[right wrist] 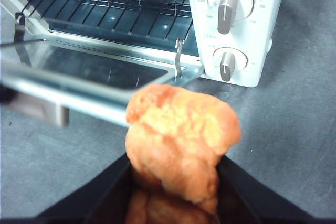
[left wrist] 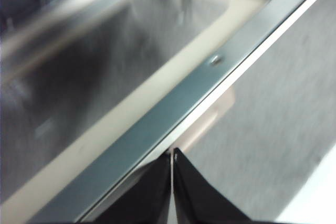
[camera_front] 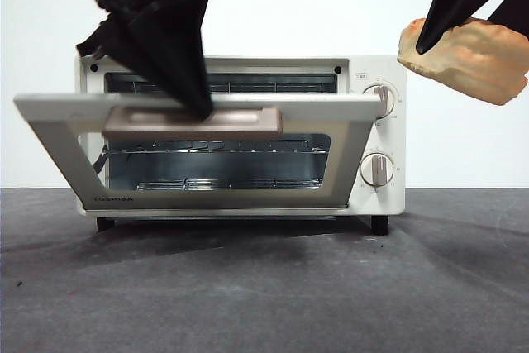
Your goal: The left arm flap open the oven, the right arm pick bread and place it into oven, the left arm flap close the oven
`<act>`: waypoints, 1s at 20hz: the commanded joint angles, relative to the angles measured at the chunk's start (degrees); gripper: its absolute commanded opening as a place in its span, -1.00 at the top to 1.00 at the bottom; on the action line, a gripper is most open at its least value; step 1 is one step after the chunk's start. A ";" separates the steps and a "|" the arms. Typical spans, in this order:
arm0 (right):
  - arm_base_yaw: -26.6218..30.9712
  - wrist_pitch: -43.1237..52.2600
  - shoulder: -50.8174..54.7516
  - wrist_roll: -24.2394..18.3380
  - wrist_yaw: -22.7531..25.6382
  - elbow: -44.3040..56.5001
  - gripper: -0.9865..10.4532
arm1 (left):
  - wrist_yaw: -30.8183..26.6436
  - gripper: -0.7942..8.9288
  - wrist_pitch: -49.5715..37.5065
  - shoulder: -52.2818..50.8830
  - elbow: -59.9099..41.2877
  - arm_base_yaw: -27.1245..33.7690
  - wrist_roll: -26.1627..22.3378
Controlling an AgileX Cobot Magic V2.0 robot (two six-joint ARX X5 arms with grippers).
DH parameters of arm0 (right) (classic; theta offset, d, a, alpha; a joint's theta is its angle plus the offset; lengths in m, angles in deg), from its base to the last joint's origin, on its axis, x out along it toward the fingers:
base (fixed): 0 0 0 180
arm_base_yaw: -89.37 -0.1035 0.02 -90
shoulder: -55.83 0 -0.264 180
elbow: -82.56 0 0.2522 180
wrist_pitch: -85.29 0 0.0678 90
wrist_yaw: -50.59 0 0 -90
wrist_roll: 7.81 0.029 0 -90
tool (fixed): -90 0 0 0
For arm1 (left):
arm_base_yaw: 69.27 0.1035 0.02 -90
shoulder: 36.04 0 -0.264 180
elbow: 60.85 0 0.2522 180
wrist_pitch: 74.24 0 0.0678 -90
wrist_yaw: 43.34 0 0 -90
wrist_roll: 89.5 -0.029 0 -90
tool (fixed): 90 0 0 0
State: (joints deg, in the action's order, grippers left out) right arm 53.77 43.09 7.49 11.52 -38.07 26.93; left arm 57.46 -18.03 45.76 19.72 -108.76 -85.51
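The cream-white oven [camera_front: 376, 134] stands at the back middle of the table, its glass door [camera_front: 198, 155] hanging partly open and tilted toward me. My left gripper [camera_front: 197, 105], black with red marks, comes down from the top left with its jaws shut, the tip pressing on the pinkish-beige handle [camera_front: 194, 121]; the left wrist view shows the shut tip [left wrist: 172, 156] at the door's top edge [left wrist: 173, 108]. My right gripper [camera_front: 430, 35] is shut on the golden-orange bread [camera_front: 471, 55] and holds it in the air, above and right of the oven. The bread [right wrist: 181, 140] fills the lower middle of the right wrist view.
A wire rack [camera_front: 215, 148] shows inside the oven, also in the right wrist view [right wrist: 121, 1]. Two grey knobs [camera_front: 378, 169] sit on the oven's right panel. The dark grey tabletop [camera_front: 264, 287] spreads in front of the oven.
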 commanded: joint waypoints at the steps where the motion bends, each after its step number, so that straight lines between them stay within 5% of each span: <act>1: -0.44 0.55 -0.17 -0.50 0.20 -1.22 0.49 | -1.79 0.80 1.31 1.27 0.31 -0.81 0.15; 13: -0.44 0.50 -0.20 -0.48 0.11 -1.22 0.49 | -1.79 0.80 4.15 0.85 0.31 -0.92 1.62; 20: -0.44 0.96 -0.44 -0.26 -2.08 -1.22 0.49 | -2.99 0.80 1.64 -8.90 -0.09 2.45 3.17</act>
State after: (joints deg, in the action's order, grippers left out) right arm 53.77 43.41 7.45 11.52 -40.15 26.93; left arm 54.71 -16.12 36.64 19.35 -106.07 -82.74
